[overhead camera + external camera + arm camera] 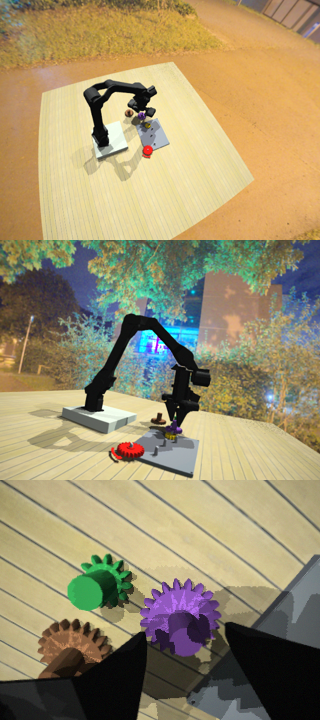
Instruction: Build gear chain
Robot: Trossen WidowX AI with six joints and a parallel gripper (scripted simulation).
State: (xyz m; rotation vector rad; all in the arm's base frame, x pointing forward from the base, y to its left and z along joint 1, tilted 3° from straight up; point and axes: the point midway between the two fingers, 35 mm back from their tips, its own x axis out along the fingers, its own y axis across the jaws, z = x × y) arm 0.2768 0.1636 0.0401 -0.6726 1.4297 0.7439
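The purple gear (141, 115) (173, 430) (167, 602) stands on the table beside the grey board (161, 142) (178, 459) (300, 610), handle up. My gripper (175, 422) (185, 633) points down and is part open, with its fingertips on either side of the purple handle and apart from it. The green gear (86, 592) and the brown gear (128, 113) (158, 420) (75, 640) stand nearby on the table. The red gear (146, 150) (130, 449) and yellow gear (146, 125) (170, 436) sit on pegs. Three pegs between them are bare, one being this peg (156, 450).
The white base block (116, 136) (121, 422) carries the arm, left of the board. The red arrow (149, 156) (115, 454) lies beside the red gear. The yellow gear and the board's near corner are close to the purple gear. The arm hides the green gear in the top view.
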